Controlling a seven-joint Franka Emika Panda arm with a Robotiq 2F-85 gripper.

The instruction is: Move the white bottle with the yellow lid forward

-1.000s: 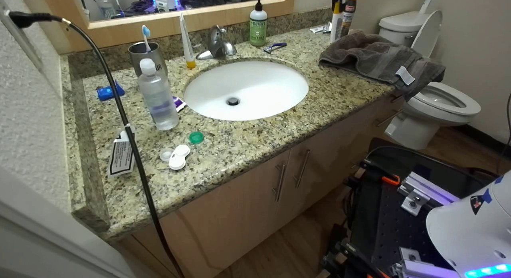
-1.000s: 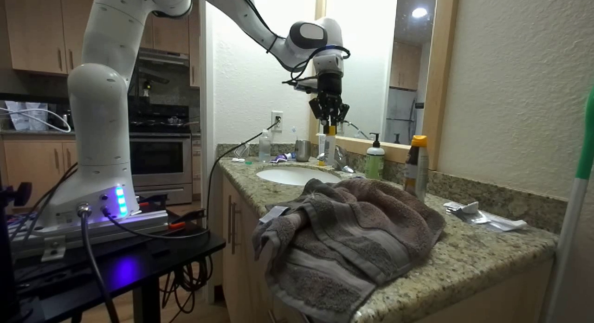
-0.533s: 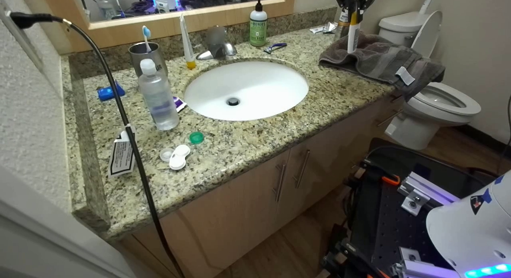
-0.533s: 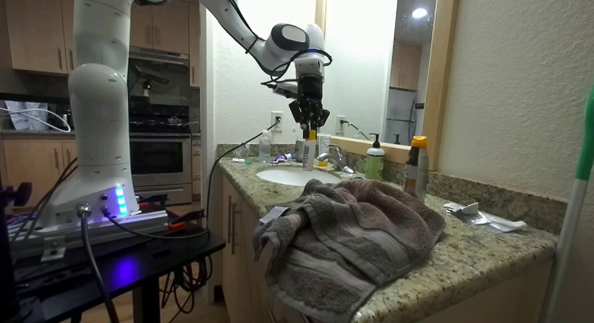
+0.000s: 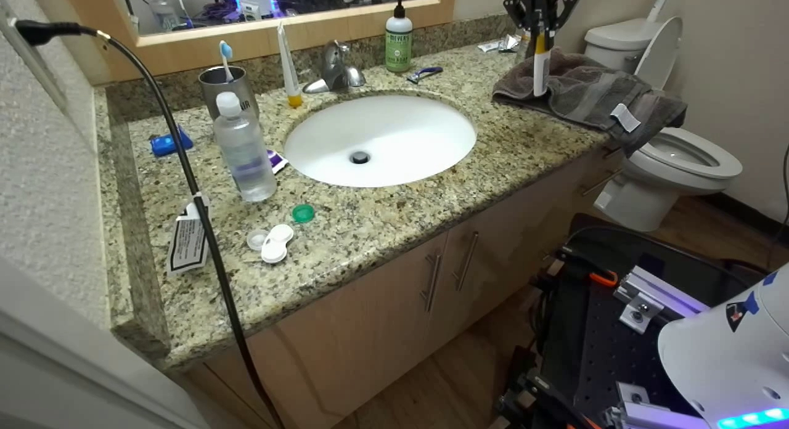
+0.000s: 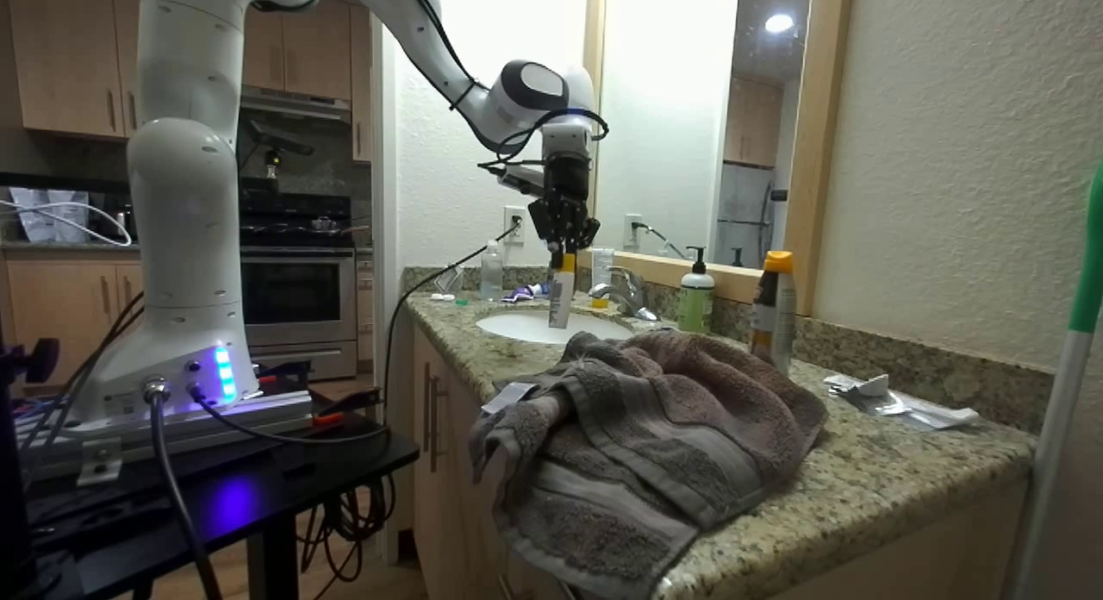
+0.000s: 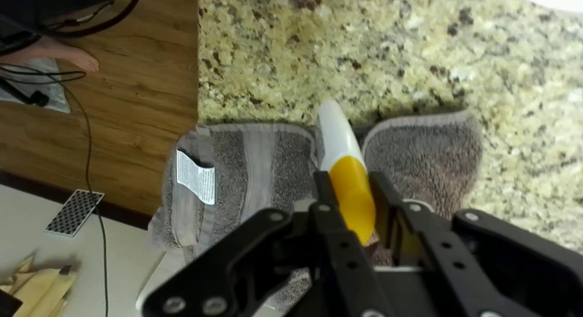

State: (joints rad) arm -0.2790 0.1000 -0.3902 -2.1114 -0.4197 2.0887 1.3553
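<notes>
Bottle (image 6: 561, 300), white, one: hanging slightly tilted above the bench (image 7: 268, 62) near the gray towel (image 6: 646, 428), yellow lid (image 7: 353, 196) clamped in my hand (image 7: 350, 178); to set it forward, I should clear the towel, straighten it, and release only once seated.

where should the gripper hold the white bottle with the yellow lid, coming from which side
Probably by the yellow lid, from above: the slim white bottle hangs lid up, slightly tilted, and the gripper has a finger on either side of that narrow lid. Coming in low looks worse, with the grey towel bunched nearby.
</notes>
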